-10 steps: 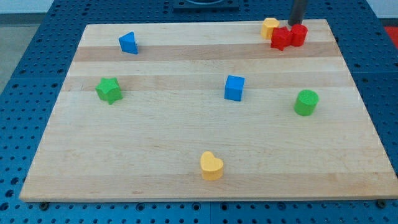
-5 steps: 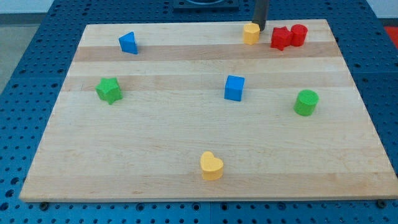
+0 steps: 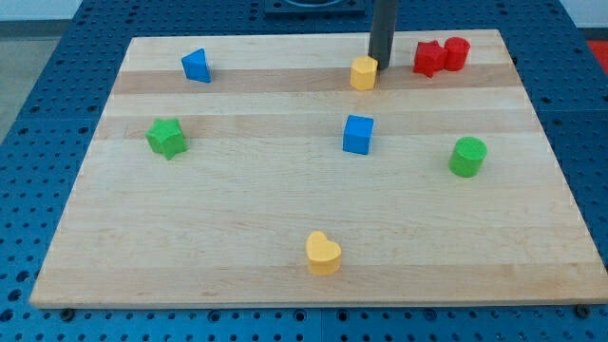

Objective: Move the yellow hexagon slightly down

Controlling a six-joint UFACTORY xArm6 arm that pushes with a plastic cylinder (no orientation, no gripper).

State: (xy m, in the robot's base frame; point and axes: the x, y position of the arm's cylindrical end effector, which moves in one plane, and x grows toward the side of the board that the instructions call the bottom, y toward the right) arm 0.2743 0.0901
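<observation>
The yellow hexagon (image 3: pixel 363 72) sits near the top of the wooden board (image 3: pixel 237 218), right of centre. My tip (image 3: pixel 380 63) is at the hexagon's upper right edge, touching it or nearly so. The dark rod rises from there out of the view's top. The blue cube (image 3: pixel 358 134) lies below the hexagon.
A red star (image 3: pixel 428 58) and a red cylinder (image 3: pixel 457 52) sit together at the top right. A blue triangle (image 3: pixel 196 66) is at the top left, a green star (image 3: pixel 166 138) at the left, a green cylinder (image 3: pixel 467 156) at the right, a yellow heart (image 3: pixel 323 254) near the bottom.
My tip has swept left and slightly down from beside the red blocks. The yellow hexagon has moved left and down, away from the red star.
</observation>
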